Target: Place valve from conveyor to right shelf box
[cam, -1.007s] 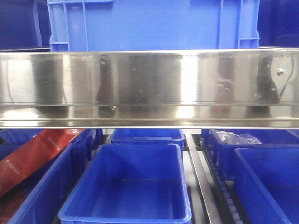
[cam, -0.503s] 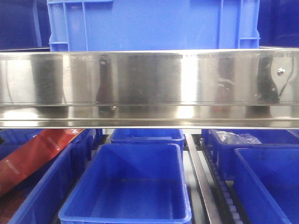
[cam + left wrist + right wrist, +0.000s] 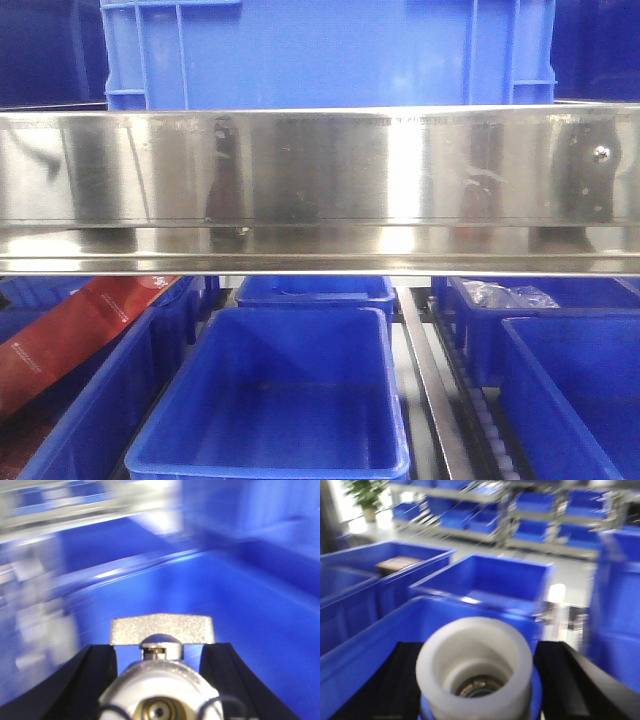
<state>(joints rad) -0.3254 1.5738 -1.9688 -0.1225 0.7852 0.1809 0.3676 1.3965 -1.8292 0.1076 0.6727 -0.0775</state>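
Silver valve gripped by left claw, white valve by right claw, front view: blue bins

"Where's the left end effector at?"

"Its two black fingers sit either side of a metal valve, closed against its body."

"And the right end effector?"

"Same pose from here. Its black fingers flank a white round part, pressed in on both sides, with the wrist camera looking out along them."
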